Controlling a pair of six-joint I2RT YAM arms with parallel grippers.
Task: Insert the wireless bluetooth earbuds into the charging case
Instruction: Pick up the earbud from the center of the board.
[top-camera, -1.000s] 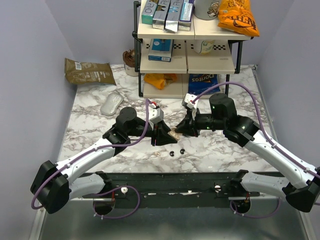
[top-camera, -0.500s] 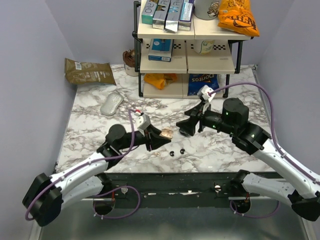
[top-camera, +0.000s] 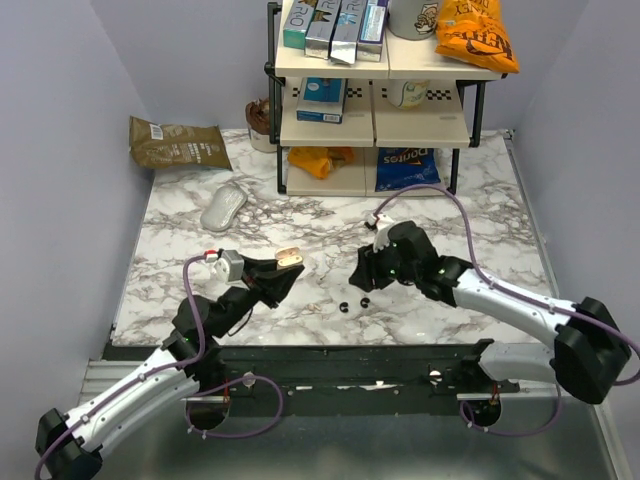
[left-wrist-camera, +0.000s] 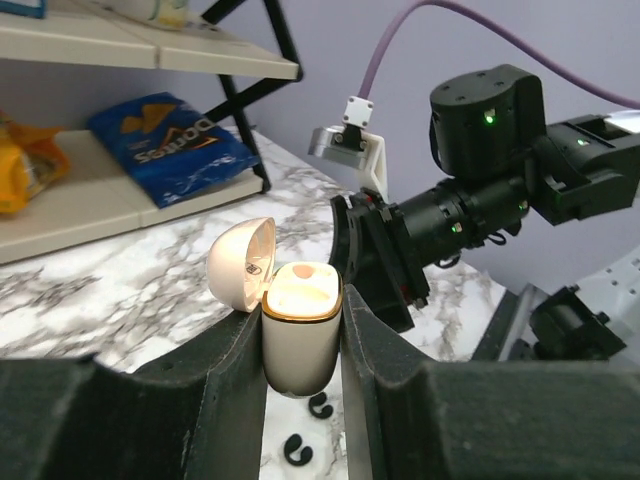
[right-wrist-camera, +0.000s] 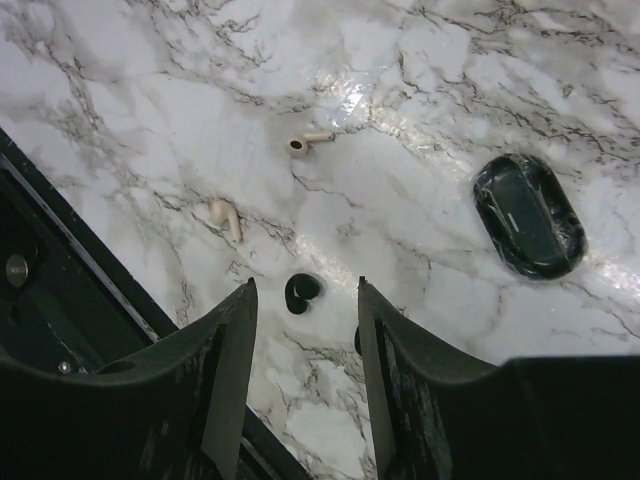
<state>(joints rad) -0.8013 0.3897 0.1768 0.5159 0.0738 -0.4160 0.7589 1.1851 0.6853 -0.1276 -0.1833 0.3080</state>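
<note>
Right fingers (right-wrist-camera: 225, 380) low over black earbud (right-wrist-camera: 302, 292); left fingers (left-wrist-camera: 235, 390) aloft around white case (left-wrist-camera: 298, 340)

Pale lavender walls (top-camera: 60, 100) enclose a marble-patterned tabletop (top-camera: 520, 200), with a stocked cream shelf (top-camera: 420, 127) at the back.

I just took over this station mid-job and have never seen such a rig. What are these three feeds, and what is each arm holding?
Two robot arms sit at the near edge of a marble table. The overhead feed looks down from above and behind them; the other two come from a camera on each wrist, so the dark prongs there are that arm's own fingers. The left end effector is shut on the open charging case, held off the table. The right end effector is open and empty, hanging over two black earbuds. Nearby lie a black oval pod and two pale stemmed buds.
</note>
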